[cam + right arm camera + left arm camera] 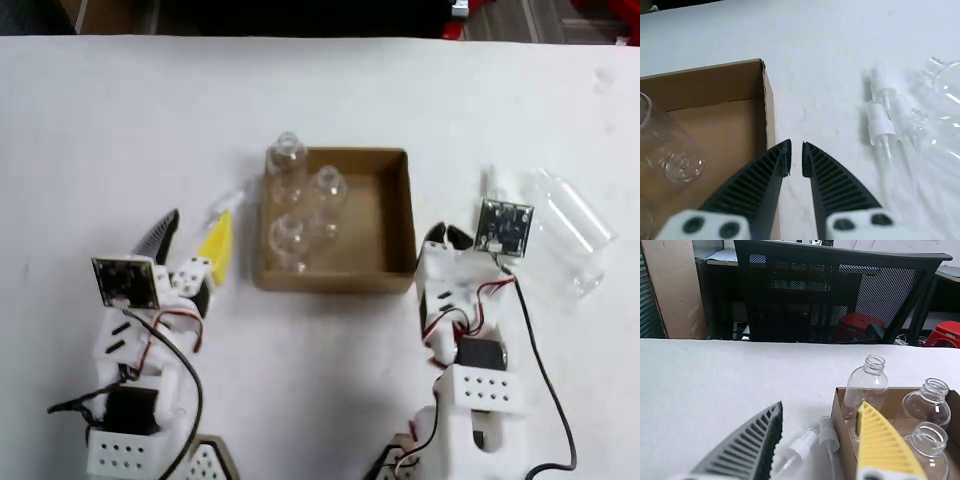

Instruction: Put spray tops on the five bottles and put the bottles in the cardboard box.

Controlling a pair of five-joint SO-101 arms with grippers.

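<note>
L gripper (820, 407): fingers (747, 447) spread wide, holding nothing. 2 loose spray tops (826, 432) lie on the table (715, 380) betw them, nearer the yellow finger. Just off that finger's outer side is the cardboard box (844, 425) w/ 3 uncapped bottles (929, 402) standing upright. The corner bottle (867, 382) overlaps the box wall; can't tell if it's inside or just outside.

R gripper (795, 150): fingers almost pressed together, thin slit at the tips, nothing betw them. The tips sit just outside the box's wall. Well apart, off 1 finger's outer side, 2 more bottles (942, 85) lie on their sides w/ further spray tops (877, 122) loose beside them, not fitted.

Step, as I read it: capping not begun, 0 of 5 bottles topped, and the L arm looks lined up for the 1st spray-top pick. Next move prob calls for dropping the fingers around 1 top only and pinching the head, not the thin tube. Then lift and feed the tube into an open neck, R gripper likely steadying that bottle.
</note>
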